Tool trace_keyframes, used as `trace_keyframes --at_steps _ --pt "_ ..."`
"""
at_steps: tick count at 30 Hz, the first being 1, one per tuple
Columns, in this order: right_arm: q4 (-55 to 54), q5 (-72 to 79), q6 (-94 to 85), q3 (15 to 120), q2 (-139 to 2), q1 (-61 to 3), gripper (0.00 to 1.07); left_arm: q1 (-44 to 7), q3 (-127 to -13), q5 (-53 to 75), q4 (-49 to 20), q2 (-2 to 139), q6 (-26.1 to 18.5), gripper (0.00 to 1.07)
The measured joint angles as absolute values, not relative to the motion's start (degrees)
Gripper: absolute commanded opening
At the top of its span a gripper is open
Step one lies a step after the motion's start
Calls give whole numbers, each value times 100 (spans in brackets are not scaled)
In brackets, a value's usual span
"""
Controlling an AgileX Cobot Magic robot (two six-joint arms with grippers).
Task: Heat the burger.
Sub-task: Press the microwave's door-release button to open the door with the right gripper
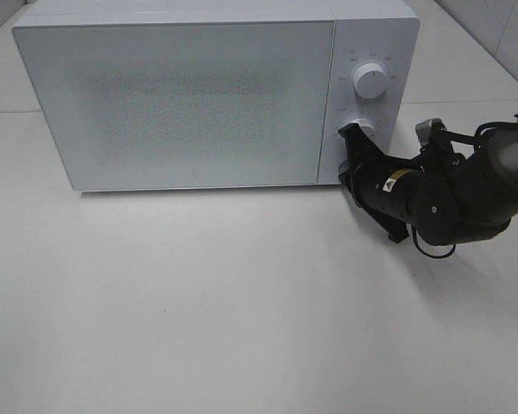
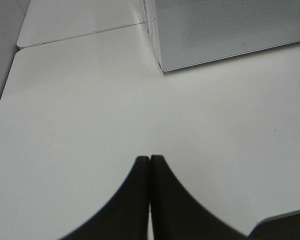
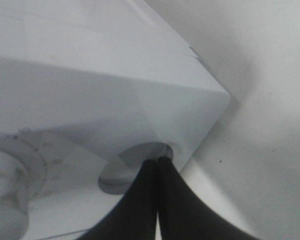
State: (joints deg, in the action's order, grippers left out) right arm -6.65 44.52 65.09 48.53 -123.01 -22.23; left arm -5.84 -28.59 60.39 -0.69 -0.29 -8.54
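Right hand [image 1: 356, 132] was closed, its two black fingers pressed together with nothing between them, and its tips sat at the lower knob [image 1: 369, 126] on the microwave's [image 1: 198, 95] control panel. The right wrist view showed the tips against the knob's rim, though whether they bore on it or only stood just beside it could not be told. The upper knob [image 1: 370, 81] was untouched. The left hand [image 2: 150, 158] was likewise closed and empty, hanging over the bare desk [image 1: 242, 328] near the microwave's left front corner.

The burger showed in no view. The door [image 1: 181, 99] was shut and nothing could be made out through its speckled window, so the burger was most likely inside, and the step in hand looked like setting the lower knob.

The chief risk lay in that grip. Closed fingers could not clasp the knob. They could only nudge its edge, so the tips might slide off the smooth white rim and leave it unturned or only partly turned. A harder sideways push might shift the whole microwave on the slick desk instead of rotating the knob. The right arm's bulky wrist also lay close to the microwave's lower right corner, and any roll of the hand might knock against it.
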Motion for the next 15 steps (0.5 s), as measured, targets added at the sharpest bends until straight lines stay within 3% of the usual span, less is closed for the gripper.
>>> trace_keyframes --at_steps 15 --pt "-539 5718 7047 4354 -12256 -2223 0 -584 -2859 6039 -69 -29 -854 0"
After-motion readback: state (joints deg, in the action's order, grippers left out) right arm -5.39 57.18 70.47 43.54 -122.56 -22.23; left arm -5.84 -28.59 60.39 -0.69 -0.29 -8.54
